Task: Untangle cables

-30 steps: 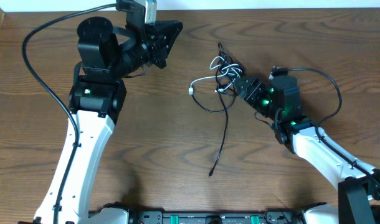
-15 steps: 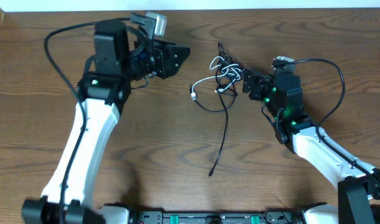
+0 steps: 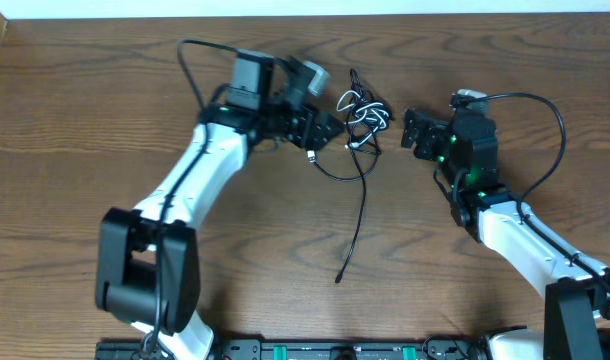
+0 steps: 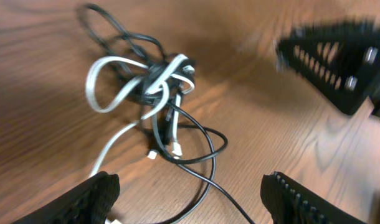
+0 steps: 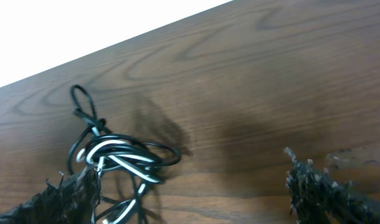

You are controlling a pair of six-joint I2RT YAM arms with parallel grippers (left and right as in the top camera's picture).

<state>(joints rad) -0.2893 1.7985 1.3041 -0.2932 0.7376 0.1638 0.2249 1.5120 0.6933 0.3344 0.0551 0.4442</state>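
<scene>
The cables (image 3: 363,112) lie in a knot on the wooden table: several thin black cords wound with one white cord. One long black cord (image 3: 357,225) trails toward the front, ending in a plug (image 3: 338,280). The white cord's plug (image 3: 310,153) lies left of the knot. My left gripper (image 3: 320,128) hovers just left of the knot, open and empty. In the left wrist view the cables (image 4: 152,81) lie ahead of the left gripper (image 4: 190,199), and a black loop runs between its fingers (image 4: 96,199). My right gripper (image 3: 410,130) stands right of the knot, open and empty; the cables (image 5: 115,155) lie near its left fingertip (image 5: 65,199).
The right gripper (image 4: 339,62) shows at the upper right of the left wrist view, close to the knot. The table's far edge (image 3: 385,14) runs just behind the cables. Each arm trails its own thick black cable (image 3: 545,110).
The left arm has swung right across the table to the knot and its jaws have opened. The right gripper has backed off to the right, away from the knot, and opened wider.
</scene>
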